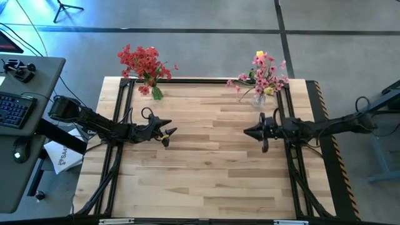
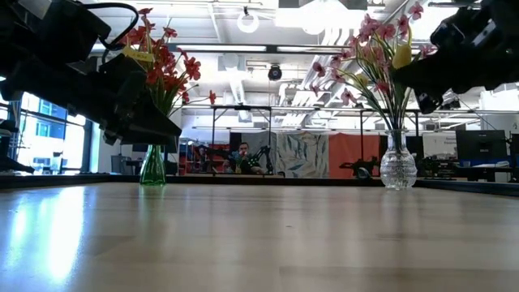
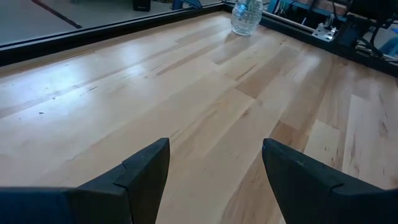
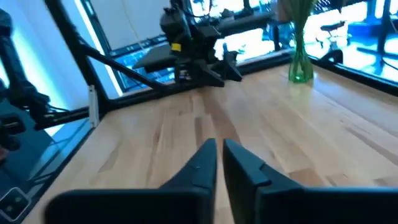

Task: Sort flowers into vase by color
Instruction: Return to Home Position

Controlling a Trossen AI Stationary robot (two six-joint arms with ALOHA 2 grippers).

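Red flowers (image 1: 142, 62) stand by their stems in a green glass vase (image 1: 155, 92) at the table's far left; the low view shows that vase (image 2: 152, 166) too. Pink flowers with a few yellow blooms (image 1: 265, 74) stand in a clear glass vase (image 1: 257, 100) at the far right, also seen in the low view (image 2: 398, 162). My left gripper (image 1: 170, 135) hovers open over the table's left-middle, holding nothing. My right gripper (image 1: 249, 132) hovers at the right-middle, fingers shut and empty, pointing toward the left arm.
A black metal frame (image 1: 206, 80) runs along the table's far edge and down both sides. Bare wooden tabletop (image 1: 209, 162) lies between and in front of the grippers. A desk with a keyboard (image 1: 12, 109) stands left of the table. A person sits far behind in the room (image 2: 242, 154).
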